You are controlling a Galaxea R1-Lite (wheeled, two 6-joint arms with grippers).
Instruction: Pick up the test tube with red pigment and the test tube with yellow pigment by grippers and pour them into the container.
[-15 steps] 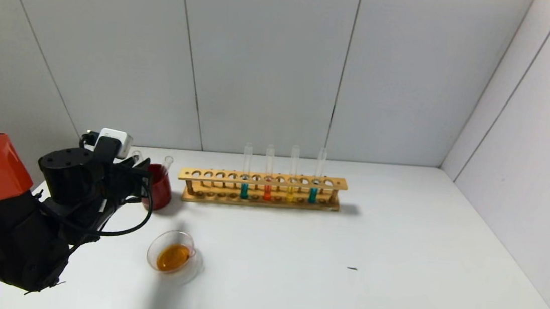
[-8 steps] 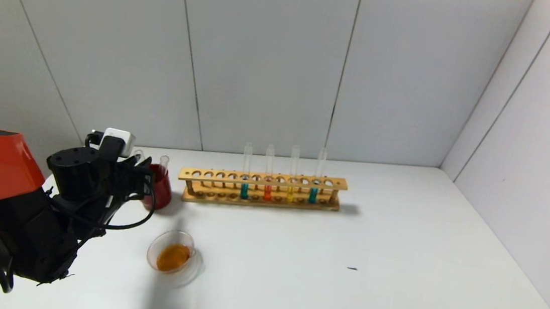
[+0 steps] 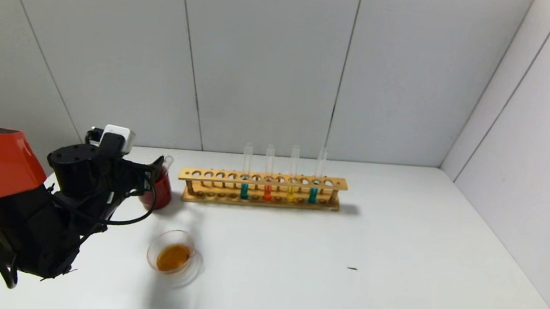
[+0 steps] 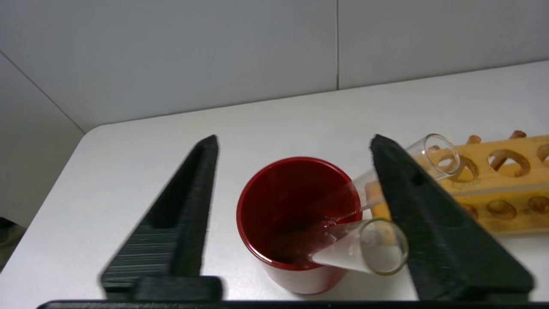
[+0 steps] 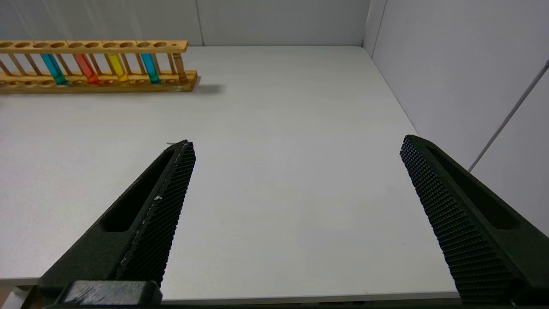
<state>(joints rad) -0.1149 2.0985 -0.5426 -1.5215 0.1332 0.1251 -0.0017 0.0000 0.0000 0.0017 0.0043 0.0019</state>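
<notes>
Since the dish [image 3: 175, 256], nearest on the table [image 3: 395, 267], already holds orange liquid, both pours appear done. Behind it, the left gripper [image 4: 296, 201] hovers over the red cup [image 4: 296, 223], jaws wide apart and empty. Two drained tubes [image 4: 364, 246] rest in the cup, long axes tilted, mouths pointing up toward the rack [image 3: 261, 189]. Farther back, four filled tubes stand upright in the rack. The right gripper [image 5: 296, 206], well apart, is spread and empty. Only retraction seems left.

Dark red cup [image 4: 296, 223]; tan wooden rack [image 3: 261, 189]; teal, orange-red, yellow, teal liquids; amber liquid in clear dish [image 3: 173, 256].
</notes>
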